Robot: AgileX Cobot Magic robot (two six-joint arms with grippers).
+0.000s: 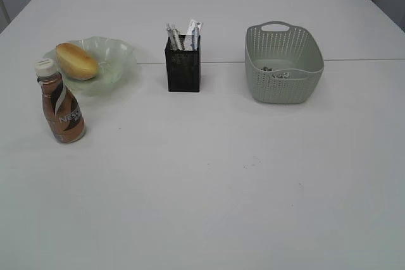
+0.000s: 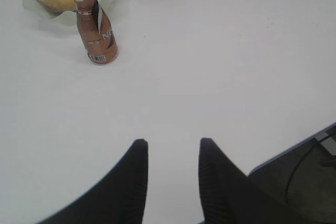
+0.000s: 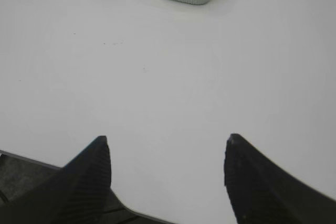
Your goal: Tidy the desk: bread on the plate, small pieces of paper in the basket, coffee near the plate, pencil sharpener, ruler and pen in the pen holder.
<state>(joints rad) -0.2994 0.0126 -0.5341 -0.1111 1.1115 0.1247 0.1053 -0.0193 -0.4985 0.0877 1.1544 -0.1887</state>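
The bread [image 1: 76, 61] lies on the pale green glass plate [image 1: 120, 58] at the back left. The brown coffee bottle [image 1: 60, 104] stands upright just in front of the plate; it also shows in the left wrist view [image 2: 94, 24]. The black mesh pen holder [image 1: 183, 66] holds pens and a ruler. The grey-green basket [image 1: 283, 61] holds small crumpled paper pieces [image 1: 276, 72]. The pencil sharpener is not visible. My left gripper [image 2: 173, 142] is open and empty near the table's front edge. My right gripper [image 3: 167, 140] is open wide and empty over the table's front edge.
The white table [image 1: 209, 175] spreads in front of the objects. A seam runs across it behind the pen holder. The table's front edge and dark floor show in both wrist views [image 2: 304, 150].
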